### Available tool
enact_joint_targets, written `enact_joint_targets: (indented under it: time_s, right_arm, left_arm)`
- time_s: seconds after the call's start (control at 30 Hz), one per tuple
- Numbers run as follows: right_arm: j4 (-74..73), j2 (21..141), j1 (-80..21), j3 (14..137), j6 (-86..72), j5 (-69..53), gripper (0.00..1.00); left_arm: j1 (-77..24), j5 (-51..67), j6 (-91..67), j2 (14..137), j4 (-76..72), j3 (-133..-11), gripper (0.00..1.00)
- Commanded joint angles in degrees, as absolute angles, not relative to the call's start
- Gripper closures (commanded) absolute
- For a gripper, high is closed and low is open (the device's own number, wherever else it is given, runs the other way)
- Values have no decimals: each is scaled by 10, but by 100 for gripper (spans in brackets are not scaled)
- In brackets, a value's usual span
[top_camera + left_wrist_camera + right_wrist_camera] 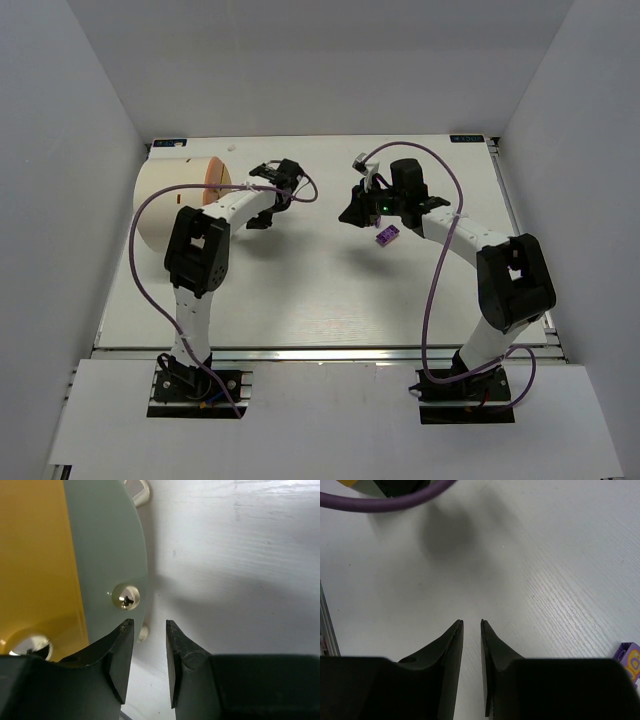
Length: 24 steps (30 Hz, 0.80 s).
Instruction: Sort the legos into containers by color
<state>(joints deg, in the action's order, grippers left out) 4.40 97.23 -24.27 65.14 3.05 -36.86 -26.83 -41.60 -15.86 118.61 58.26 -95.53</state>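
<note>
The container is a cream-white drum lying on its side at the far left, its orange face turned right. In the left wrist view the orange face, its pale rim and a brass knob fill the left side. My left gripper hangs just beside that rim, jaws a little apart and empty. Two purple legos lie on the table mid-right, and one also shows in the right wrist view. My right gripper hovers just left of them, jaws narrowly parted, empty. No orange or green legos show.
White walls enclose the table on three sides. A purple cable crosses the top of the right wrist view. Metal rails run along the table's near edge.
</note>
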Motion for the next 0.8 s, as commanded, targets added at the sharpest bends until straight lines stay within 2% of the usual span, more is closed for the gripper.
enact_joint_targets:
  time_s: [0.0, 0.27, 0.5, 0.57, 0.67, 0.77]
  right_arm:
    - [57, 970, -240, 672, 25, -381, 74]
    - [56, 965, -238, 659, 34, -374, 73]
    - [52, 973, -240, 669, 38, -374, 73]
    - [48, 974, -238, 672, 38, -378, 72]
    - [40, 986, -238, 688, 26, -401, 67]
    - [-18, 1036, -240, 748, 13, -486, 53]
  left_arm:
    - [-274, -471, -163, 1184, 590, -986, 58]
    - [-274, -511, -178, 1198, 606, -1003, 63]
    - [-274, -406, -226, 1142, 596, -954, 60]
    - [-279, -353, -243, 1126, 598, -944, 63]
    - [-286, -258, -260, 1071, 567, -913, 65]
    - [-296, -146, -251, 1003, 525, -907, 60]
